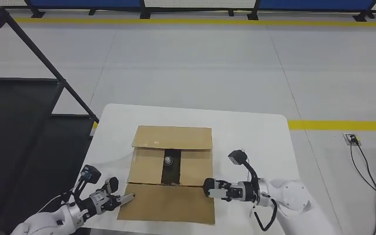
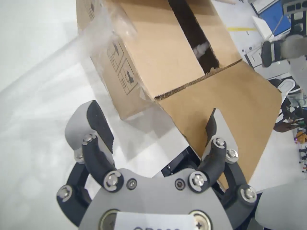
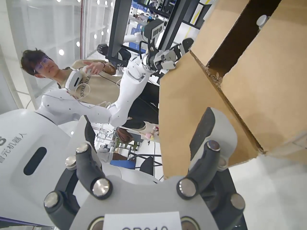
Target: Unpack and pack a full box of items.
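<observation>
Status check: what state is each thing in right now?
cardboard box: upright, partly open
outer flaps: both folded open
inner flaps: down, gap between them
bottle: inside box, cap showing through gap
left gripper: open, at near flap corner
right gripper: open, straddling near flap edge

White table [image 1: 258, 135] stands beside a black rack [image 1: 29, 147].

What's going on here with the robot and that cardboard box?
The cardboard box sits on the table with its near flap folded out toward the robot. The left gripper and right gripper, both open, are at that flap's opposite side edges. The inner flaps lie nearly shut; a white-capped item shows through the gap.
</observation>
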You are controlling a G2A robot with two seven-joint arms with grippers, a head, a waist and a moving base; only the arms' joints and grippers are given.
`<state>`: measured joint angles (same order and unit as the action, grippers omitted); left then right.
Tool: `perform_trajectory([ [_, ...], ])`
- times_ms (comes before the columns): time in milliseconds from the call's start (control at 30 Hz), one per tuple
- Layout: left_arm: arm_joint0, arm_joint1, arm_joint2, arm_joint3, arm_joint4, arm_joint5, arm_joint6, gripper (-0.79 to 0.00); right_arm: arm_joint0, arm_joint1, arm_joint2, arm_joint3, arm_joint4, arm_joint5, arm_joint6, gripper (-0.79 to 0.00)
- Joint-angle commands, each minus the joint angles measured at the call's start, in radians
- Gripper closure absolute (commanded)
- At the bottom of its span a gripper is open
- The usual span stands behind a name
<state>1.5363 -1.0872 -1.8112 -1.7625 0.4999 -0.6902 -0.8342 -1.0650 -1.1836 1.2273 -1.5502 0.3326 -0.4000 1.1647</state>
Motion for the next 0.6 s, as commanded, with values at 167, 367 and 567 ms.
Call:
perform_trajectory([
  [167,-0.011,0.007,0.041,0.038,0.055,0.027,0.013,-0.785,0.028,-0.011,-0.003,0.023,0.117,0.053,-0.132,-0.785],
  [367,-0.011,0.007,0.041,0.038,0.055,0.027,0.013,-0.785,0.028,-0.011,-0.003,0.023,0.117,0.053,-0.132,-0.785],
  [567,-0.011,0.007,0.041,0.038,0.055,0.027,0.013,-0.785,0.048,-0.016,-0.03,0.063,0.088,0.159,-0.216,-0.785],
])
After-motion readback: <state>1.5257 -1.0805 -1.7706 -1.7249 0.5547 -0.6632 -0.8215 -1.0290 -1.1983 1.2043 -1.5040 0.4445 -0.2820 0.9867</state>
